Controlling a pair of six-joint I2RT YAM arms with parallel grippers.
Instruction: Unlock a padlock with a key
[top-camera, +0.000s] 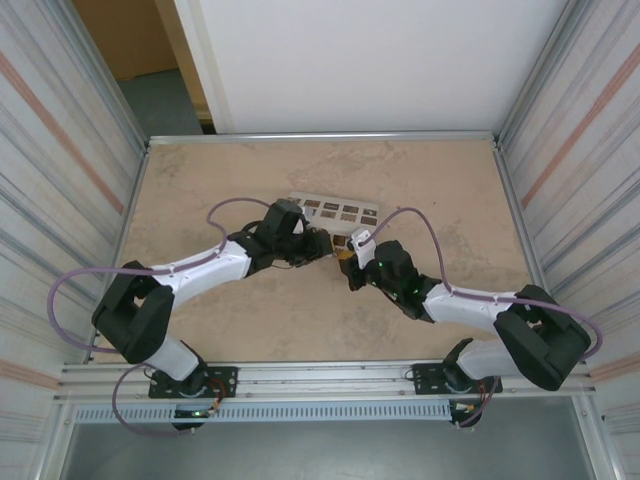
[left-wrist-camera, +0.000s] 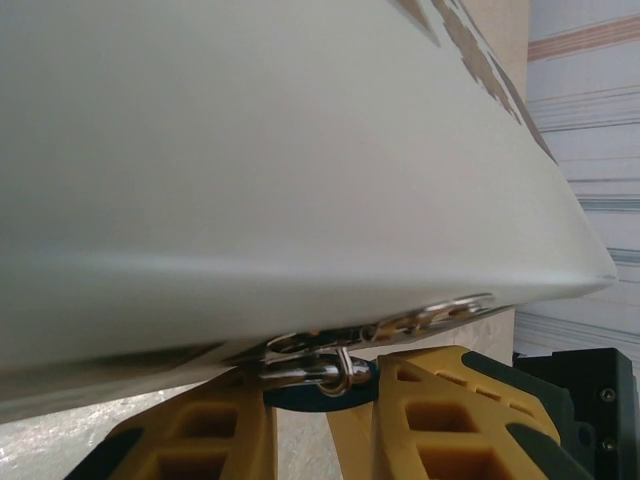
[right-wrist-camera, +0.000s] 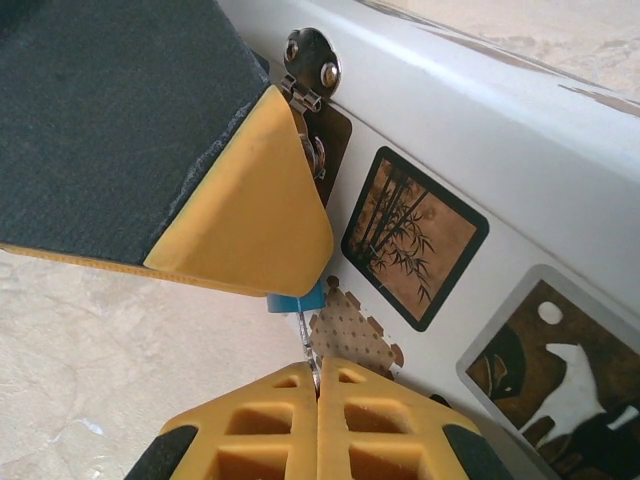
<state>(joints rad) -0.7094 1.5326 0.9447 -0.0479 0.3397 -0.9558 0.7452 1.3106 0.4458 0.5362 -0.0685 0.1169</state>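
Top view; clock read from table centre, 12 pointing away from the bases.

- The white box (top-camera: 335, 211) sits just past centre toward 12.
- Its near face is blocked. The left gripper (top-camera: 322, 246) and right gripper (top-camera: 349, 265) meet there. The left clamps the padlock (right-wrist-camera: 297, 300) and the right pinches the key (right-wrist-camera: 305, 340), with no passable gap between them.
- The left arm (top-camera: 200, 268) bars 8 to centre. The right arm (top-camera: 470, 305) bars 4 to centre.
- A purple cable (top-camera: 238, 200) loops near the box at 10.
- Open table (top-camera: 250, 320): the wedge at 6 between the arms, the strip at 12 behind the box, and the corners at 10 and 2.
- The left wall (top-camera: 60, 150) closes 9, the right wall (top-camera: 590, 130) closes 3, and the white panel (top-camera: 380, 60) closes 12.
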